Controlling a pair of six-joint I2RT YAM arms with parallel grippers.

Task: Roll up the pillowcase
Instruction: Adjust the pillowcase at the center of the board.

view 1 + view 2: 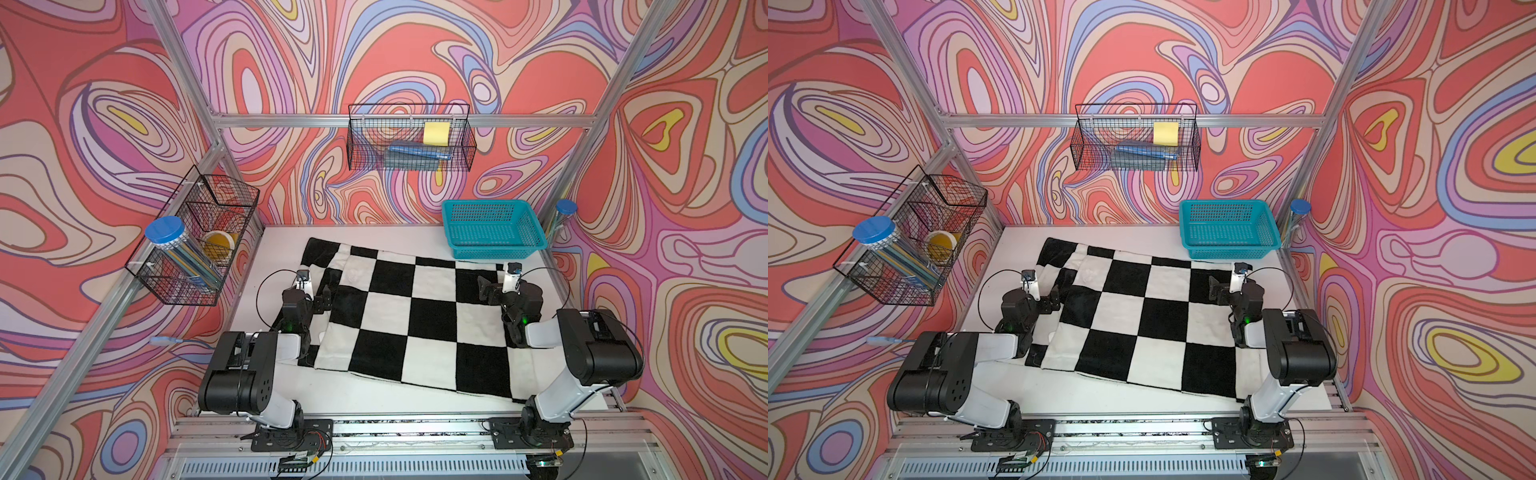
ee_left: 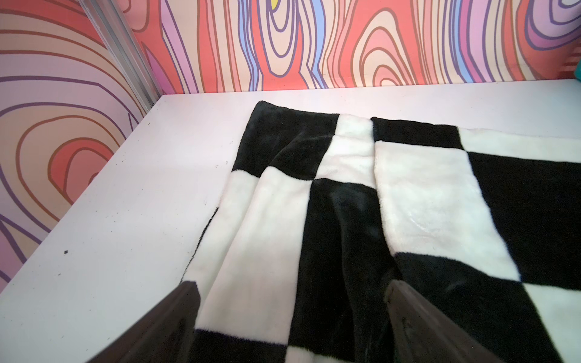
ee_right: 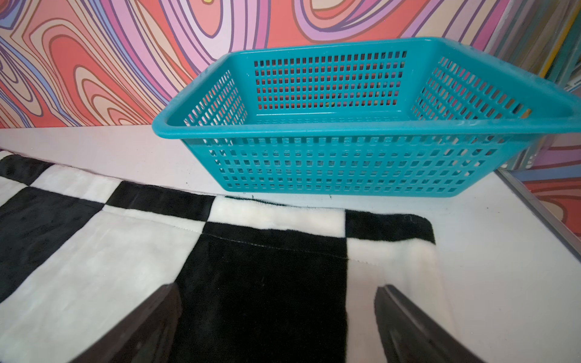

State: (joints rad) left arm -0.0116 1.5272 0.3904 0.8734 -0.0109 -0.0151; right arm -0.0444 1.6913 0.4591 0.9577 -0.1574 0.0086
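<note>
One flat pillowcase (image 1: 415, 316), long axis left-to-right, right end slightly nearer

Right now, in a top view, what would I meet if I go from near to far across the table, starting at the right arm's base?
Right arm's base → pillowcase, spread flat → teal basket → wire basket on the back wall.
</note>
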